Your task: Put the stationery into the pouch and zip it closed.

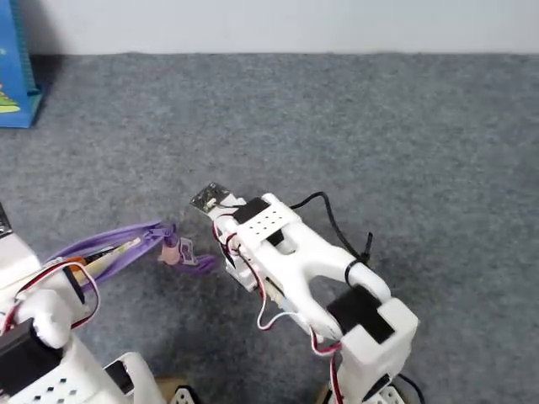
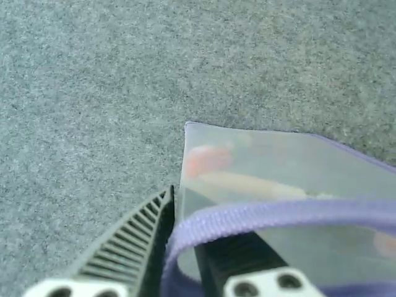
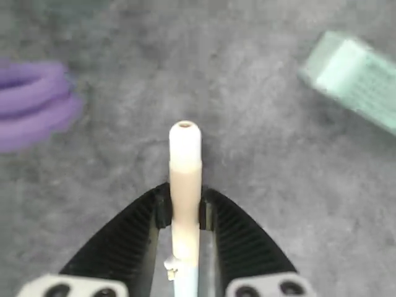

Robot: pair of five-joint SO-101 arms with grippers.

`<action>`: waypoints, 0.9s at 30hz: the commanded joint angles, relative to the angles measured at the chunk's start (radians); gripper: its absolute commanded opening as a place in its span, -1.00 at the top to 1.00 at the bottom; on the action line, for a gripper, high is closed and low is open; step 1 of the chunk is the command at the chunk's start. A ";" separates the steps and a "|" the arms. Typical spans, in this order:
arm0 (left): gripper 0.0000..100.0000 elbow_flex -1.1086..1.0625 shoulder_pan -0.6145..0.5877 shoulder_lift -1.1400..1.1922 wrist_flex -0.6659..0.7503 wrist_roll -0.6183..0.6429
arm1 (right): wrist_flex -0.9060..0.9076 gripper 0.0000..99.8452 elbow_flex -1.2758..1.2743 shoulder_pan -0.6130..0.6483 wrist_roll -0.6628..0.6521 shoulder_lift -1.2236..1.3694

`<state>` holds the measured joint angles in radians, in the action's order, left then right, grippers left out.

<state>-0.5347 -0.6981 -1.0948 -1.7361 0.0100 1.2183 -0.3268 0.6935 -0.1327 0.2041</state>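
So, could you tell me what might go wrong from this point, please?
1. The left jaws pinch the clear purple-trimmed pouch only by its purple edge strip, so a push could pull it free.
2. The cream plastic pen in the right jaws is not aimed at the pouch, so its tip may snag the rim.
3. The mint-green block lies near the right arm and could get knocked.
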 commanded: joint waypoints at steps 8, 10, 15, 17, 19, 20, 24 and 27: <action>0.97 0.010 -0.006 0.006 -0.008 -0.012 | 0.246 0.99 0.023 -0.025 -0.002 -0.585; 0.97 0.010 -0.006 0.006 -0.008 -0.012 | 0.266 0.99 0.023 -0.022 0.000 -0.697; 0.97 0.010 -0.006 0.006 -0.008 -0.011 | 0.254 0.99 0.031 -0.016 0.002 -0.917; 0.97 0.010 -0.006 0.006 -0.008 -0.011 | 0.226 0.99 0.032 0.022 0.028 -0.989; 0.97 0.010 -0.006 0.006 -0.008 -0.011 | 0.185 0.99 0.032 0.064 0.071 -1.049; 0.97 0.010 -0.006 0.006 -0.008 -0.011 | 0.157 0.99 0.032 0.090 0.091 -1.076; 0.97 0.012 -0.006 0.006 -0.008 -0.011 | 0.015 0.99 0.032 0.162 0.150 -1.173; 0.97 0.022 0.038 0.006 -0.008 -0.011 | -0.117 0.99 0.031 0.176 0.193 -1.227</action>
<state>-0.5347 -0.6966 -1.0948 -1.7361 0.0100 1.2213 -0.3268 0.8516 0.0192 -0.9636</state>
